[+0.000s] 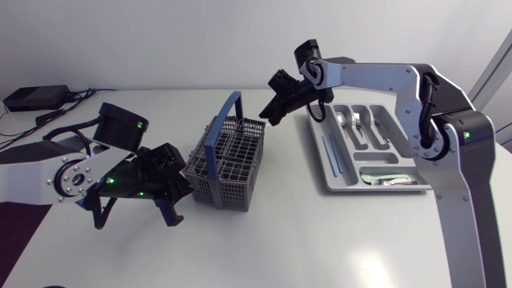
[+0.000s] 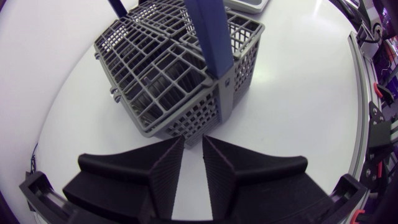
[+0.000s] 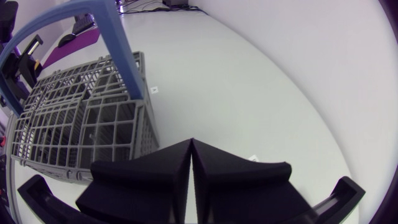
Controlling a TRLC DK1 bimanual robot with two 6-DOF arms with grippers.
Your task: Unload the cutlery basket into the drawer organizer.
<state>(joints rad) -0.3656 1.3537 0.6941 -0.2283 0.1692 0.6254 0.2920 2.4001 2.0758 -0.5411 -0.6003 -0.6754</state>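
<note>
The cutlery basket (image 1: pixel 228 164) stood mid-tabletop, its visible compartments seemingly empty. The drawer organizer (image 1: pixel 344 180) to its right already held cutlery. The right tool (image 3: pixel 191 143) hovered just to the right of the basket, clenched on nothing. The left tool (image 2: pixel 193 142) sat by a basket corner, slightly parted and empty. It seemed best to check every compartment while keeping clear of the blue handle (image 1: pixel 224 120).

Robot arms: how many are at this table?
2. The left arm lies low beside the cutlery basket, left gripper at the basket's near corner. The right arm extends from the drawer organizer side, right gripper near the basket's far corner.
</note>
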